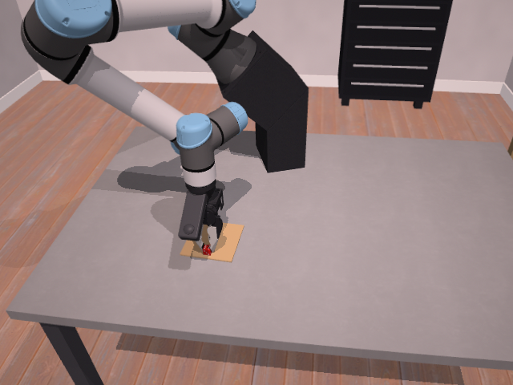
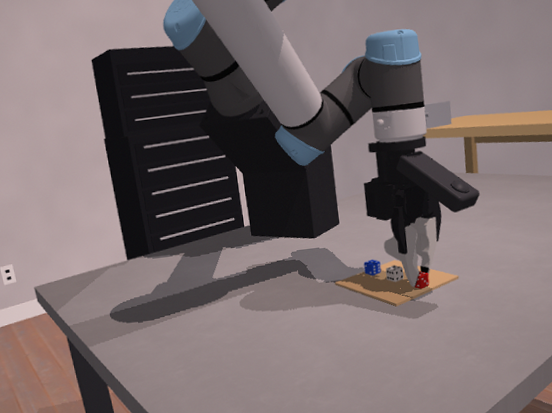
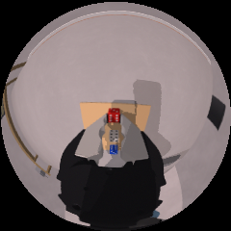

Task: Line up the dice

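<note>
My gripper points down, shut on the red die. The red die is at the far part of the orange mat, on it or just above; I cannot tell which. The white die and the blue die are in the row behind it, towards the base, blue nearest the base. Both are hidden in the top view. The top numbers are too small to read surely.
The black base pedestal stands at the table's back. The grey table extends around the mat. A black drawer cabinet stands behind, and a wooden bench stands beyond the table.
</note>
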Available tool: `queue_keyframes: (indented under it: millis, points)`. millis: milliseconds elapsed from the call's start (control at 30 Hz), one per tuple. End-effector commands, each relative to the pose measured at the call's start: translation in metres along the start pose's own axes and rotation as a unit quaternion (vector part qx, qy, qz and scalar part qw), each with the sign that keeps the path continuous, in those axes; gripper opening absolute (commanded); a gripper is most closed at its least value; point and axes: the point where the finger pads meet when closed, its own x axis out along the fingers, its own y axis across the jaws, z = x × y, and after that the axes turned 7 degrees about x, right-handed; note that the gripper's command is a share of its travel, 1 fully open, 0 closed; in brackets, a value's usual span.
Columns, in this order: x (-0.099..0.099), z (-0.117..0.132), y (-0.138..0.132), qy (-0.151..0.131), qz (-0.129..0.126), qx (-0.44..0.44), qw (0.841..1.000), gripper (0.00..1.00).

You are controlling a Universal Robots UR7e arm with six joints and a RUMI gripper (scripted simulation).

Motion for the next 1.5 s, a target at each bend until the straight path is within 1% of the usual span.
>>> queue_keyframes:
  millis: [0, 967, 1000, 1133, 1167, 1233, 1267, 1333, 1367, 1433, 1467]
  points:
    - [0.0009, -0.0012, 0.0004, 0.001, 0.0, 0.001, 1.0, 0.03]
    - [0.0009, -0.0011, 0.0004, 0.001, 0.0, 0.001, 1.0, 0.03]
    - [0.0009, -0.0011, 0.0004, 0.001, 0.0, 0.001, 1.0, 0.07]
    - [0.0009, -0.0011, 0.0004, 0.001, 0.0, 0.001, 1.0, 0.07]
    - [0.0009, -0.0011, 0.0004, 0.001, 0.0, 0.001, 1.0, 0.1]
    - [0.0009, -0.0011, 0.0004, 0.001, 0.0, 0.001, 1.0, 0.1]
    - [0.0009, -0.0011, 0.0004, 0.001, 0.0, 0.001, 1.0, 0.14]
    - [0.0009, -0.0011, 0.0004, 0.001, 0.0, 0.001, 1.0, 0.14]
    - [0.0009, -0.0011, 0.0004, 0.001, 0.0, 0.001, 1.0, 0.17]
    - [0.0009, -0.0011, 0.0004, 0.001, 0.0, 0.001, 1.0, 0.17]
    - [0.0009, -0.0011, 0.0004, 0.001, 0.0, 0.001, 1.0, 0.21]
